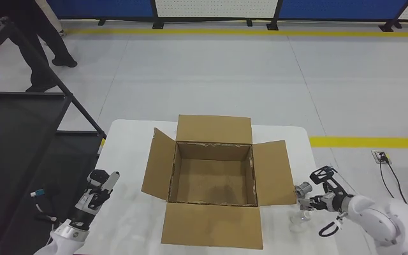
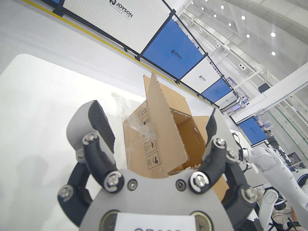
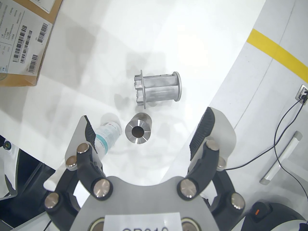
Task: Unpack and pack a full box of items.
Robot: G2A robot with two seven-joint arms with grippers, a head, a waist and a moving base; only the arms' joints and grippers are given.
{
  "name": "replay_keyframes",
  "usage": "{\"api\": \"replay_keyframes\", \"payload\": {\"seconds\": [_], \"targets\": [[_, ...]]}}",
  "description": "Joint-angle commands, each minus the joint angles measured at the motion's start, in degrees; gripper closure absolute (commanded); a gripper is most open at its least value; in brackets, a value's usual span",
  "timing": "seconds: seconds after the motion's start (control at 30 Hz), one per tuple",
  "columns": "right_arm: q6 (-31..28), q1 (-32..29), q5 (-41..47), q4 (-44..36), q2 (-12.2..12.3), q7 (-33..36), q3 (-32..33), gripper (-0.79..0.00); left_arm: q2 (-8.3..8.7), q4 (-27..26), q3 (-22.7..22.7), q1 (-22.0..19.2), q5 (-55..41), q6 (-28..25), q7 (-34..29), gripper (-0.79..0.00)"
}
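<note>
The brown cardboard box (image 1: 214, 151) stands open mid-way across the white worktop (image 1: 127, 146). Left gripper (image 2: 154, 111), jaws spread, is near the left edge. Right gripper (image 3: 147, 115), spread too, hangs at the right edge above a grey flanged metal cylinder (image 3: 157, 88), a short steel sleeve (image 3: 138, 131) and a small clear labelled bottle (image 3: 108, 133)

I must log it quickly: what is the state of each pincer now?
Left pincer: open, holding nothing.
Right pincer: open, holding nothing.
</note>
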Motion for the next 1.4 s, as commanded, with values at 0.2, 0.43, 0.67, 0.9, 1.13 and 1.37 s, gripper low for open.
{"api": "replay_keyframes", "payload": {"seconds": [0.2,0.43,0.67,0.9,1.13,1.37], "targets": [[-0.9,7.3,-2.1,8.9,-1.2,-3.3,-6.1,-0.785,0.0,0.0,0.0,0.0,0.0,0.0,0.0,-0.785],[-4.2,12.5,-1.5,15.8,-2.1,-2.6,-9.8,-0.785,0.0,0.0,0.0,0.0,0.0,0.0,0.0,-0.785],[-6.5,15.9,-0.2,20.9,-2.8,-2.5,-12.0,-0.496,0.0,0.0,0.0,0.0,0.0,0.0,0.0,-0.785],[-8.1,17.7,1.3,23.6,-3.0,-3.1,-12.5,0.0,0.0,0.0,0.0,0.0,0.0,0.0,0.0,-0.785],[-9.4,17.0,3.4,22.8,-2.5,-3.6,-10.4,0.0,0.0,0.0,0.0,0.0,0.0,0.0,0.0,-0.785],[-7.6,13.9,6.4,17.0,-0.9,-3.9,-3.8,0.0,0.0,0.0,0.0,0.0,0.0,0.0,0.0,-0.785]]}}
